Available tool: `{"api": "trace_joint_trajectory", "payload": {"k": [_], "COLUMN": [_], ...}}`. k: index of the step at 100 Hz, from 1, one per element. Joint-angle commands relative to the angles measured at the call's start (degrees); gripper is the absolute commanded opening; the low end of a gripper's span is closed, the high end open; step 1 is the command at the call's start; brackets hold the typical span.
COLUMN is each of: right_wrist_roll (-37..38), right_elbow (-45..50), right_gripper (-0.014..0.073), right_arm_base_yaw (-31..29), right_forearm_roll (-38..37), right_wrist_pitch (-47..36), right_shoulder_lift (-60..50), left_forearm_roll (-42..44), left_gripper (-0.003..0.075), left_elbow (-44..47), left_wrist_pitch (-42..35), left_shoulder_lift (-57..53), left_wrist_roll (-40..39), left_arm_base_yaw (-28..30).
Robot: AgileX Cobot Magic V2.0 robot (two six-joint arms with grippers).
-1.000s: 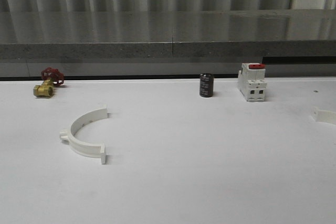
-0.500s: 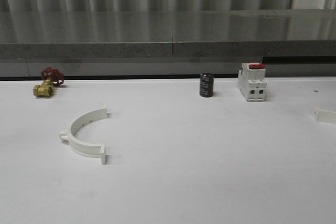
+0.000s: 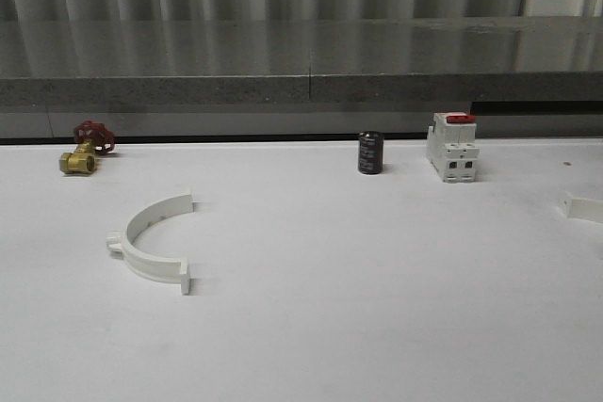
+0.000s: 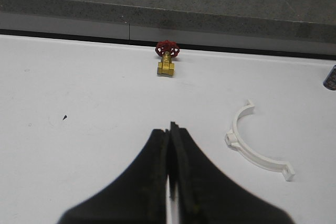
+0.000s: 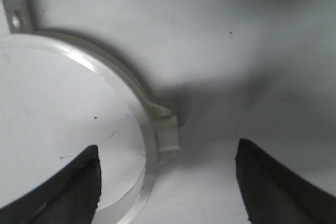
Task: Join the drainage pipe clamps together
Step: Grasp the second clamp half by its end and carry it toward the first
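One white drainage pipe clamp half (image 3: pixel 151 242) lies flat on the left of the table, its open side facing right. It also appears in the left wrist view (image 4: pixel 257 157), to the side of my left gripper (image 4: pixel 170 129), which is shut on nothing and hangs above bare table. Of the second clamp half, an end tab (image 3: pixel 582 206) pokes in at the right edge of the front view. Its curved band and outer ear (image 5: pixel 105 66) lie under my right gripper (image 5: pixel 168 146). That gripper is open, with one finger on each side of the band, close above it.
A brass valve with a red handwheel (image 3: pixel 85 148) sits at the back left. A black cylinder (image 3: pixel 370 152) and a white breaker with a red switch (image 3: pixel 452 148) stand at the back right. A grey ledge (image 3: pixel 301 91) runs behind the table.
The visible end of the right clamp half has not shifted at the frame's edge. The left clamp half and the other objects have not moved.
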Motion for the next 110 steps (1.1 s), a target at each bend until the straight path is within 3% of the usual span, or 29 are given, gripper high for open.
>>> {"api": "trace_joint_trajectory", "payload": {"k": [1,12,34,43,78,110], "right_wrist_roll": [0.1,0.1,0.1,0.1,0.15,6.76], "right_elbow": [-1.92,-2.2,-2.2,-2.2,-2.68,-8.05], "right_gripper": [0.0539,0.0492,0.0076,-0.0007,-0.0014,-0.0014], "right_arm_base_yaw": [-0.36,-0.36,-0.36,-0.36,0.21,7.57], "right_forearm_roll": [0.14,0.14,0.14,0.08,1.58,1.58], "right_wrist_pitch": [-0.57,-0.86,-0.65,-0.77,0.59,8.88], "right_shoulder_lift": [-1.4,-0.17,0.05,0.05,-1.81,-4.38], "left_forearm_roll": [-0.48,-0.48,-0.48,-0.48,-0.48,-0.48], "left_gripper": [-0.0021,-0.0021,-0.0021,-0.0021,-0.0021,-0.0021], "left_elbow": [-1.49,-1.49,-1.49,-1.49,-1.49,-1.49], "left_wrist_pitch": [-3.96,-3.96,-4.06,-4.06,-4.06,-4.06], "left_shoulder_lift": [0.51,0.51,0.51,0.51,0.51,0.51], "left_wrist_roll": [-0.05,-0.05,-0.05,-0.05,-0.05,-0.05], "left_arm_base_yaw": [0.09,0.09,0.09,0.09,0.09,0.09]}}
